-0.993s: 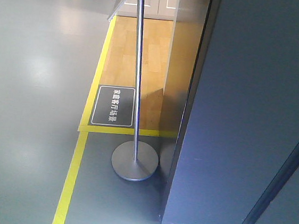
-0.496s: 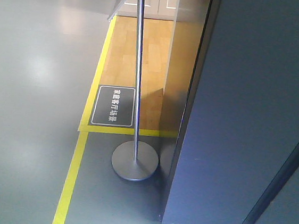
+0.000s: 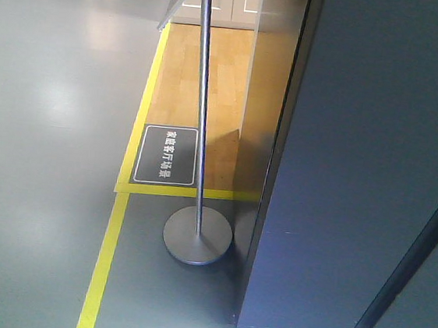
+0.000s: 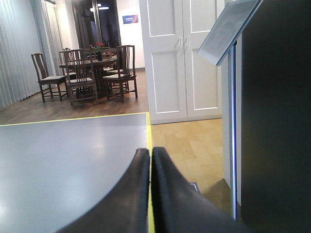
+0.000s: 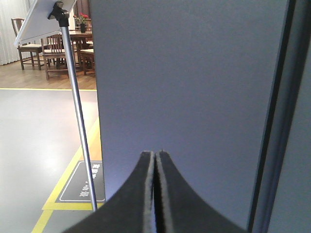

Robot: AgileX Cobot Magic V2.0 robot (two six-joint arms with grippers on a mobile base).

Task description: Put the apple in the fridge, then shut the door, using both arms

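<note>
The apple is out of view in every frame. A tall dark grey face [image 3: 368, 164] fills the right of the front view. I cannot tell whether it is the fridge's door or its side, and no white inside shows. My left gripper [image 4: 150, 150] is shut with nothing between its fingers and points over the floor, left of that dark face [image 4: 277, 121]. My right gripper [image 5: 155, 153] is shut and empty too, aimed straight at the grey face [image 5: 189, 82] a short way off. A dark vertical gap [image 5: 279, 121] runs down its right side.
A metal sign stand [image 3: 201, 107] with a round base [image 3: 197, 236] stands just left of the grey face. Yellow floor tape [image 3: 103, 261] and a dark floor plaque [image 3: 166, 155] border a wood-floored strip. White double doors [image 4: 180, 58] and a dining set [image 4: 92, 68] lie farther back.
</note>
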